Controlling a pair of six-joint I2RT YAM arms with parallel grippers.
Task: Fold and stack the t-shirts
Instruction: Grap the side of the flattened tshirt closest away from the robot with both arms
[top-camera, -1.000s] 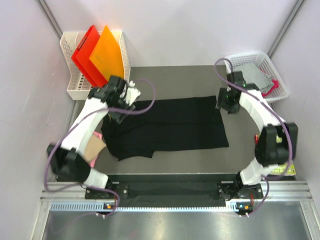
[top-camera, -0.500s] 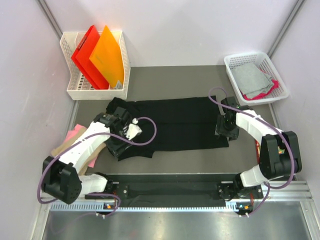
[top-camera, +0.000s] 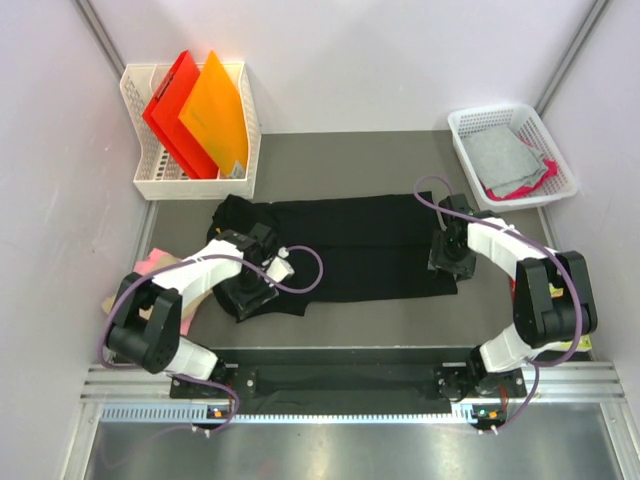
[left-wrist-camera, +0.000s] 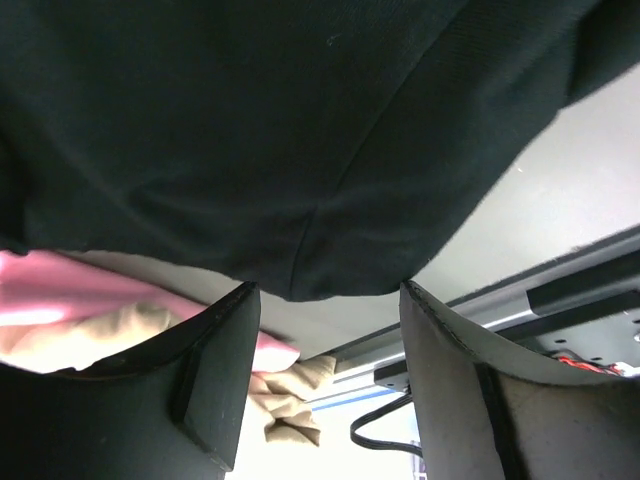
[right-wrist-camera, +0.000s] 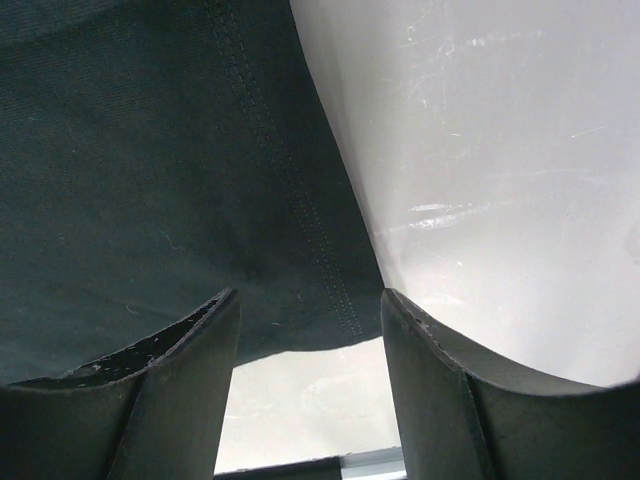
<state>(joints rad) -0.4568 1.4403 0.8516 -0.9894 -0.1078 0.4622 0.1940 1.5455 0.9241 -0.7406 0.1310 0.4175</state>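
A black t-shirt (top-camera: 350, 245) lies spread across the dark mat, folded lengthwise, daisy not visible. My left gripper (top-camera: 248, 292) hangs open over its near left corner; in the left wrist view the black cloth (left-wrist-camera: 260, 140) ends just beyond my open fingertips (left-wrist-camera: 225, 350). My right gripper (top-camera: 446, 262) hangs open over the near right corner; the hemmed edge (right-wrist-camera: 300, 230) shows between its open fingers. A pink shirt (top-camera: 150, 262) and a tan shirt (top-camera: 185, 305) lie heaped at the left, also in the left wrist view as pink (left-wrist-camera: 60, 300) and tan (left-wrist-camera: 290, 390).
A white rack (top-camera: 150, 180) with red and orange folders (top-camera: 195, 110) stands back left. A white basket (top-camera: 560, 150) with grey and pink cloth stands back right. The table's metal rail (top-camera: 350, 385) runs along the near edge.
Both arms have come down from the shirt's far edge to its near edge. The shirt still lies folded over, and is no narrower.
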